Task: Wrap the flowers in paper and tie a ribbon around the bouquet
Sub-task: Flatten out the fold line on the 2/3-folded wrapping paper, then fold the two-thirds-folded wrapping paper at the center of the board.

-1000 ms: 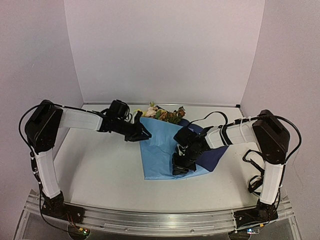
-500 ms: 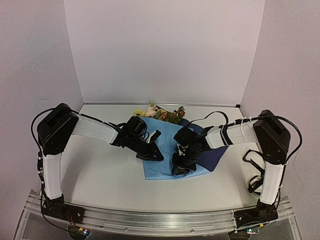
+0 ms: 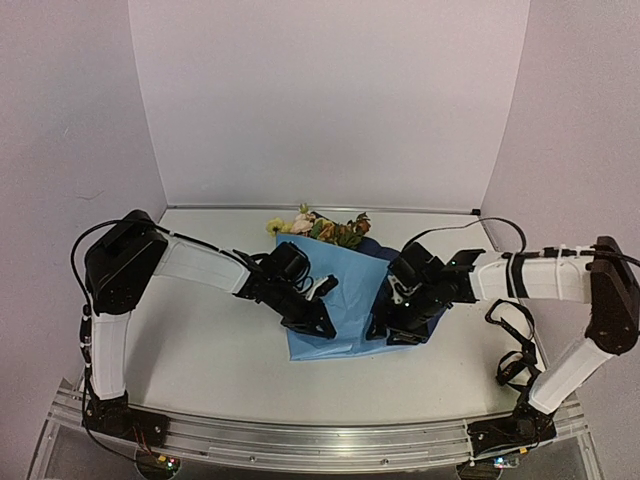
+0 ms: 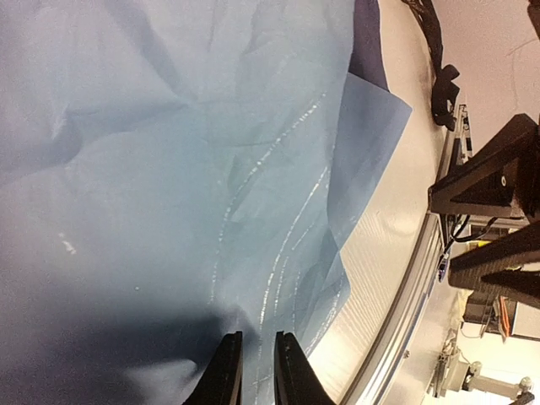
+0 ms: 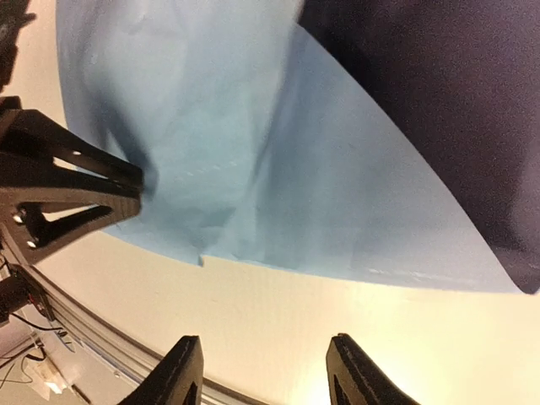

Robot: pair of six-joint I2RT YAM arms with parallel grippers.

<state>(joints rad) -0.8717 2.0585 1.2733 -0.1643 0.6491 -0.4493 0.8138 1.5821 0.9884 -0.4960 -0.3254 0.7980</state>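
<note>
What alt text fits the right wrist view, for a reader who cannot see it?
The right claw hangs open over bare table, just off the edge of the light-blue paper. The paper's dark reverse shows at upper right, and the left claw sits at the sheet's left edge.

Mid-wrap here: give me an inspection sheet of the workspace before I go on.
Surface: table pale and smooth.
Job's things: paper folded over the flowers, blooms showing past its far edge, dark reverse showing on the right. Ribbon: black, loosely looped on the table at the right.
Clutter: nothing seen.
Grippers: left gripper low over the paper's near-left corner, a narrow gap between its fingers, nothing visibly pinched. Right gripper open and empty, over the table by the paper's near-right edge.
Cables: black cables run along both arms.
Surroundings: plain walls on three sides; metal rail along the near edge.
</note>
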